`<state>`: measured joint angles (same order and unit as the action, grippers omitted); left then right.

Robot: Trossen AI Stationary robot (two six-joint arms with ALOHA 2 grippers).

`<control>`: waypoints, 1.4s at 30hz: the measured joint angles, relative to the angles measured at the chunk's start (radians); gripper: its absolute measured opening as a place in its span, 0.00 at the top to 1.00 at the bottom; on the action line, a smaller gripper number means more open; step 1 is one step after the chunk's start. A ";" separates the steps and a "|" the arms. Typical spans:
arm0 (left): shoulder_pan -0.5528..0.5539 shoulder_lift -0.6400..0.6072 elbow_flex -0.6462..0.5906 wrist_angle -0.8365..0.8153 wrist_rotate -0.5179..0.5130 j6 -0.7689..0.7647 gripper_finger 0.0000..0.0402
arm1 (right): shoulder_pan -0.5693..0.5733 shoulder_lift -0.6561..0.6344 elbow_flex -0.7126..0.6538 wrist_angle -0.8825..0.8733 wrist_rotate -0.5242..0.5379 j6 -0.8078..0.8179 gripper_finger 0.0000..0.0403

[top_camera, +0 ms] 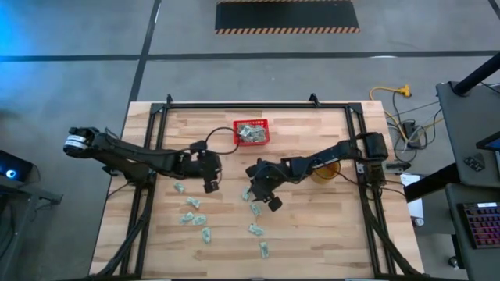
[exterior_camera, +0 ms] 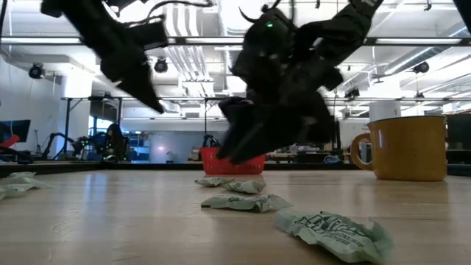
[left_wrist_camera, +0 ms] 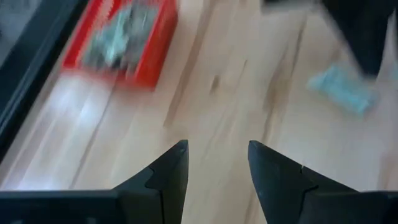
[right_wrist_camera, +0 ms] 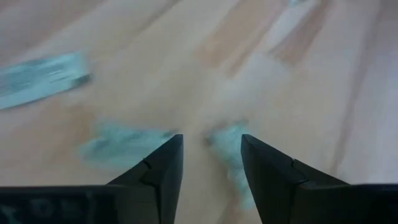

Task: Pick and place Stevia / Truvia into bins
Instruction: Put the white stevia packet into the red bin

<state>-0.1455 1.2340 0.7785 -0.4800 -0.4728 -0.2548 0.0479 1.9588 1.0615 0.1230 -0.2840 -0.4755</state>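
The right gripper (top_camera: 262, 195), jaws apart and empty, hangs low over loose sachets (top_camera: 255, 209) mid-table, seemingly lining up a pick, while the left gripper (top_camera: 211, 178), likewise open and empty, waits near the half-filled red basket (top_camera: 251, 133) at the far edge.

Crumpled pale green-and-white sachets (top_camera: 193, 204) lie scattered flat over the near half of the wooden worktop, with more heaped inside the small red latticed basket (top_camera: 251, 123) at its far edge.

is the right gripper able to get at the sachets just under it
Probably yes: the right gripper is open above two sachets, with bare wood around them and the left gripper off to the side.
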 joint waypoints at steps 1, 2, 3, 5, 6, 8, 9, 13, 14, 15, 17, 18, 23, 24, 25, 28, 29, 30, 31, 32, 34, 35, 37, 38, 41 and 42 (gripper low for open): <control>-0.002 0.001 -0.004 -0.023 0.000 -0.018 0.62 | 0.000 0.008 0.007 -0.009 0.016 0.001 0.61; -0.003 0.006 -0.002 -0.015 0.001 -0.032 0.62 | 0.000 0.015 0.016 -0.030 0.030 0.004 0.60; -0.005 0.007 0.002 -0.011 0.003 -0.049 0.62 | 0.000 0.031 0.035 -0.033 0.049 0.007 0.60; -0.013 0.010 -0.004 -0.048 0.010 -0.068 0.62 | -0.001 0.055 0.062 -0.051 0.080 0.008 0.59; -0.014 0.015 -0.002 -0.034 0.011 -0.079 0.62 | -0.002 0.065 0.073 -0.092 0.081 0.008 0.58; -0.017 0.018 0.001 -0.038 0.019 -0.080 0.62 | -0.004 0.094 0.109 -0.115 0.080 0.008 0.58; -0.020 0.017 -0.003 -0.051 0.019 -0.080 0.62 | -0.004 0.099 0.118 -0.136 0.081 0.009 0.58; -0.023 0.022 0.000 -0.039 0.021 -0.080 0.62 | -0.009 0.124 0.155 -0.174 0.076 0.035 0.59; -0.023 0.022 0.000 -0.034 0.021 -0.080 0.62 | -0.010 0.126 0.158 -0.178 0.076 0.039 0.59; -0.023 0.022 0.000 -0.030 0.021 -0.080 0.62 | -0.011 0.128 0.161 -0.181 0.076 0.039 0.60; -0.024 0.022 0.000 -0.036 0.022 -0.080 0.62 | -0.011 0.127 0.161 -0.186 0.075 0.040 0.61; -0.024 0.022 0.000 -0.033 0.022 -0.080 0.62 | -0.011 0.126 0.161 -0.189 0.076 0.041 0.62; -0.025 0.022 0.000 -0.034 0.022 -0.080 0.62 | -0.011 0.125 0.161 -0.199 0.077 0.042 0.68; -0.026 0.022 0.000 -0.035 0.022 -0.079 0.62 | -0.011 0.125 0.161 -0.202 0.077 0.041 0.70; -0.026 0.022 0.000 -0.035 0.022 -0.079 0.62 | -0.011 0.125 0.161 -0.205 0.077 0.038 0.72; -0.026 0.022 0.000 -0.034 0.022 -0.079 0.62 | -0.010 0.123 0.161 -0.213 0.077 0.032 0.78; -0.026 0.022 0.000 -0.034 0.022 -0.079 0.62 | -0.010 0.122 0.161 -0.214 0.077 0.031 0.80; -0.026 0.022 0.000 -0.034 0.022 -0.079 0.62 | -0.010 0.121 0.161 -0.215 0.077 0.029 0.82; -0.026 0.022 0.000 -0.034 0.022 -0.079 0.62 | -0.010 0.118 0.160 -0.218 0.077 0.027 0.84; -0.026 0.022 0.000 -0.034 0.022 -0.079 0.62 | -0.010 0.116 0.160 -0.221 0.078 0.026 0.86; -0.026 0.022 0.000 -0.034 0.022 -0.079 0.62 | -0.010 0.107 0.158 -0.228 0.082 0.027 0.89; -0.026 0.022 0.000 -0.034 0.023 -0.079 0.62 | -0.010 0.101 0.157 -0.234 0.087 0.027 0.91; -0.026 0.022 0.000 -0.034 0.022 -0.079 0.62 | -0.012 0.091 0.156 -0.246 0.100 0.027 0.93; -0.026 0.022 0.000 -0.034 0.022 -0.079 0.62 | -0.012 0.084 0.156 -0.254 0.100 0.027 0.94; -0.026 0.022 0.000 -0.033 0.022 -0.078 0.62 | -0.011 0.063 0.156 -0.285 0.100 0.027 0.96; -0.026 0.022 0.000 -0.033 0.023 -0.078 0.62 | -0.010 0.056 0.156 -0.301 0.103 0.026 0.96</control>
<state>-0.1711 1.2560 0.7780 -0.5134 -0.4502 -0.3332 0.0383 2.0153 1.2171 -0.1781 -0.1812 -0.4493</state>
